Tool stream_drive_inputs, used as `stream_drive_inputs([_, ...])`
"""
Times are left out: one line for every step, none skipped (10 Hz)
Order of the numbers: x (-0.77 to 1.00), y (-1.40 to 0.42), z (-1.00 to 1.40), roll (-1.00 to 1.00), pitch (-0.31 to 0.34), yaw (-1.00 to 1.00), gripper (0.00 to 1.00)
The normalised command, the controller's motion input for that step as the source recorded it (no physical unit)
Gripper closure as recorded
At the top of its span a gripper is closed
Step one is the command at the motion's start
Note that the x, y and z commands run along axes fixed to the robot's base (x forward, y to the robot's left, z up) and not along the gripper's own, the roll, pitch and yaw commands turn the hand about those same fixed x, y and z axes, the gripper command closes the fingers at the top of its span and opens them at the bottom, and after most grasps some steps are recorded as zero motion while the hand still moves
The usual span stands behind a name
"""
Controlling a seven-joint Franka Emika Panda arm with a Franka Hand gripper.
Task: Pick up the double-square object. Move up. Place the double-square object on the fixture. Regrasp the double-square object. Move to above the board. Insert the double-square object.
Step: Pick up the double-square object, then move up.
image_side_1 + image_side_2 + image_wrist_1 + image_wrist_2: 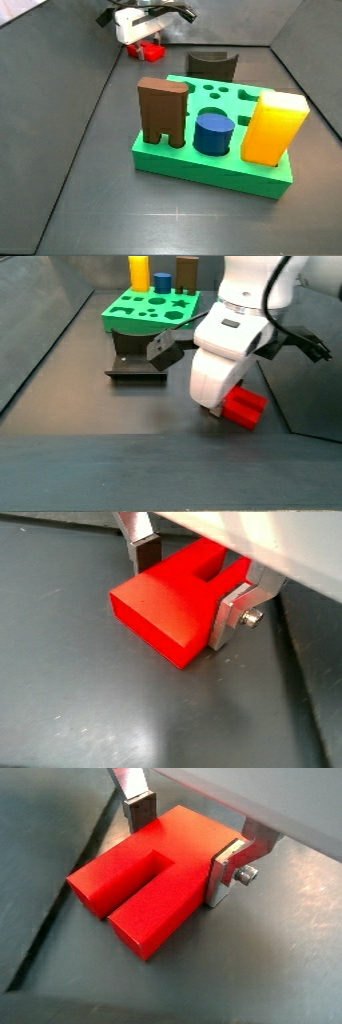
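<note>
The bright red double-square object point(158, 607) lies on the dark floor, its slot showing in both wrist views point(127, 880). My gripper point(187, 590) straddles it, also in the wrist view point(183, 846). One finger point(230, 617) lies against the block's side. The opposite finger point(143, 554) presses against it too, so the jaws are closed on it. In a side view the gripper point(139, 35) is low over the red block point(147, 50) at the back left, beside the dark fixture point(210, 65) and behind the green board point(214, 165). It also shows in a side view point(245, 408).
On the board stand a brown forked block point(163, 110), a blue cylinder point(214, 132) and a yellow block point(274, 125). The fixture point(134, 361) sits between the board point(147, 308) and the arm. Sloping dark walls enclose the floor.
</note>
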Motion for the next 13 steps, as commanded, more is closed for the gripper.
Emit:
stream_drive_inputs([0.0,0.0,0.0,0.0,0.0,0.0,1.0])
stream_drive_inputs([0.0,0.0,0.0,0.0,0.0,0.0,1.0])
stream_drive_inputs([0.0,0.0,0.0,0.0,0.0,0.0,1.0])
stream_drive_inputs([0.0,0.0,0.0,0.0,0.0,0.0,1.0])
stream_drive_inputs([0.0,0.0,0.0,0.0,0.0,0.0,1.0])
stream_drive_inputs([0.0,0.0,0.0,0.0,0.0,0.0,1.0])
stream_drive_inputs([0.0,0.0,0.83,0.0,0.0,0.0,1.0])
stream_drive_inputs([0.0,-0.01,0.83,0.0,0.003,-0.01,1.0])
stream_drive_inputs([-0.03,-0.02,0.75,-0.01,0.035,-0.01,1.0])
stream_drive_inputs([-0.02,0.0,0.61,0.0,0.068,-0.02,1.0])
stream_drive_inputs([-0.02,0.0,0.52,0.01,0.079,-0.02,1.0])
stream_drive_inputs([-0.02,0.0,0.3,0.04,0.088,-0.02,1.0])
stream_drive_inputs([-0.02,0.0,0.2,0.05,0.087,-0.02,1.0])
